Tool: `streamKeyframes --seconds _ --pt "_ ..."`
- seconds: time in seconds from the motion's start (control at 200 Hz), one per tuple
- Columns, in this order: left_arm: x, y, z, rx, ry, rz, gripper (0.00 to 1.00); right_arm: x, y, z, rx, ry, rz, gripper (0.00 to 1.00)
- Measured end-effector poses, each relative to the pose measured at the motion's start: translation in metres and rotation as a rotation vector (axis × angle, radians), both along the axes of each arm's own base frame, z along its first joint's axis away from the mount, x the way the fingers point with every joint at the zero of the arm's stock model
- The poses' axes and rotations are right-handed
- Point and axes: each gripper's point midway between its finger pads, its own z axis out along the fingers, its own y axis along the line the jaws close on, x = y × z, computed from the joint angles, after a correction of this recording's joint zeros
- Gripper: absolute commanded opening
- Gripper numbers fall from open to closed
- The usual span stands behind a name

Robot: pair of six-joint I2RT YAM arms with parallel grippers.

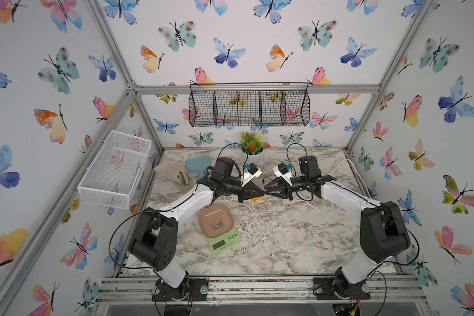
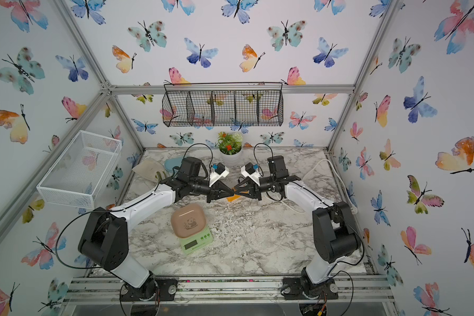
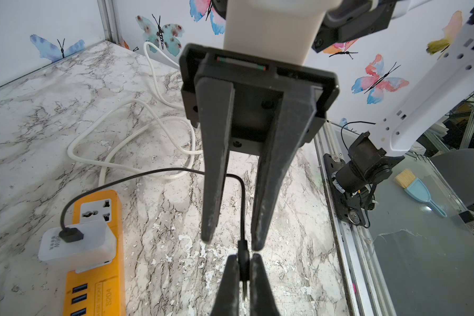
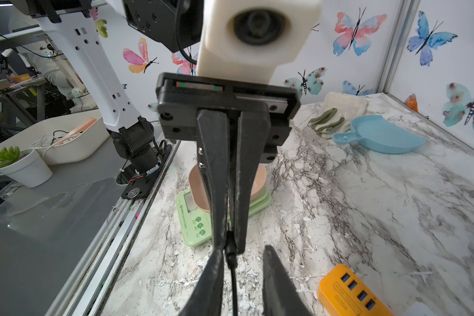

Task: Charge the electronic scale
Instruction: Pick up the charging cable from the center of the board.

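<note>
Two hands meet tip to tip: left hand (image 3: 243, 260) pinches the plug (image 3: 243, 269) of the black cable (image 3: 148, 173); right hand (image 4: 243, 249), slightly parted around it, should close squarely first.

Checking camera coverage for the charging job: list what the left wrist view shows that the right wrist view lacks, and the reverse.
Only left wrist: the black cable plugged into the white charger cube, and a looped white cord. Only right wrist: the electronic scale, a blue dish, a cloth. Both: the orange power strip, the black cable, the left hand shut on it, and the right hand open around it.
</note>
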Motion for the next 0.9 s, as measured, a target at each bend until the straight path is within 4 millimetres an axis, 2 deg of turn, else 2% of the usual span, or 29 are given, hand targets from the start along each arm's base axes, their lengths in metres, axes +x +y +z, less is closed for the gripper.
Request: streamKeyframes --seconds 0.39,0.531,0.606,0.661,0.751,0.836,0.901 --pt "0.001 -0.001 0.002 -0.006 0.005 0.006 0.04 0.0 0.0 0.0 0.0 0.007 -0.001 0.19" --pt "0.003 -0.001 0.003 -0.01 0.0 0.011 0.06 0.0 0.0 0.0 0.0 0.012 -0.002 0.1" --pt "0.004 -0.001 0.004 -0.013 0.0 0.016 0.21 0.001 0.0 0.001 0.002 0.02 -0.008 0.02" --pt "0.006 -0.001 0.006 -0.019 -0.005 0.021 0.32 0.002 0.001 0.0 0.004 0.022 -0.015 0.02" --pt "0.008 -0.002 0.006 -0.03 -0.002 0.032 0.57 0.002 0.0 -0.003 0.004 0.026 -0.03 0.02" --pt "0.01 0.0 0.001 -0.026 0.009 0.07 0.73 0.001 -0.001 -0.005 0.002 0.033 -0.043 0.02" --pt "0.011 0.005 -0.005 -0.016 0.028 0.12 0.8 0.003 -0.001 -0.005 0.003 0.032 -0.051 0.02"
